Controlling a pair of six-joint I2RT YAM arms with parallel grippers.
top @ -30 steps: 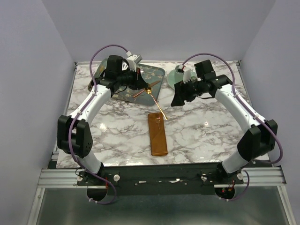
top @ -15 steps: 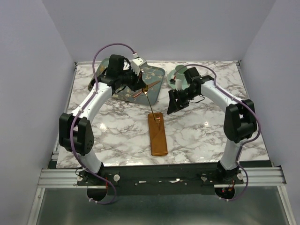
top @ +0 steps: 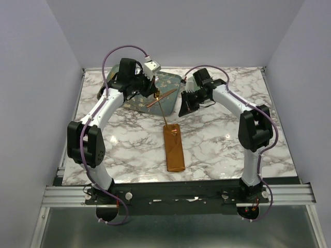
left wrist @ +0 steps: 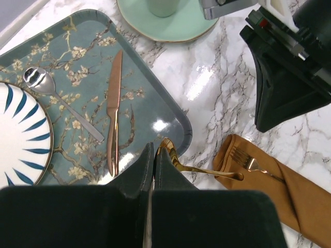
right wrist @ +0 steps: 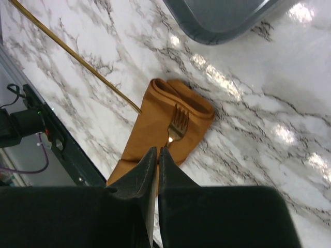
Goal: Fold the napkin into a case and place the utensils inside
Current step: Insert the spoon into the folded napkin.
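The napkin lies folded as a long rust-orange case (top: 174,148) (left wrist: 276,181) (right wrist: 155,132) on the marble. A gold fork (right wrist: 178,124) (left wrist: 249,161) sticks out of its far end. My left gripper (top: 154,95) (left wrist: 154,148) is shut on the bowl end of a gold spoon (left wrist: 207,169) (top: 162,113) (right wrist: 77,57), held slanting down with its handle tip at the case's mouth. A copper knife (left wrist: 113,111) (top: 161,96) lies on the green tray. My right gripper (top: 184,110) (right wrist: 157,150) hovers just right of the case's far end, jaws shut with nothing between them.
The patterned green tray (left wrist: 77,46) (top: 175,82) at the back also carries a silver spoon (left wrist: 59,101) and a white plate with blue stripes (left wrist: 20,134). A mint saucer with a cup (left wrist: 165,23) stands right of the tray, behind the right arm.
The right arm has swung left toward the tray and the case, and its jaws have closed. The left gripper has shifted the spoon a little to the left.
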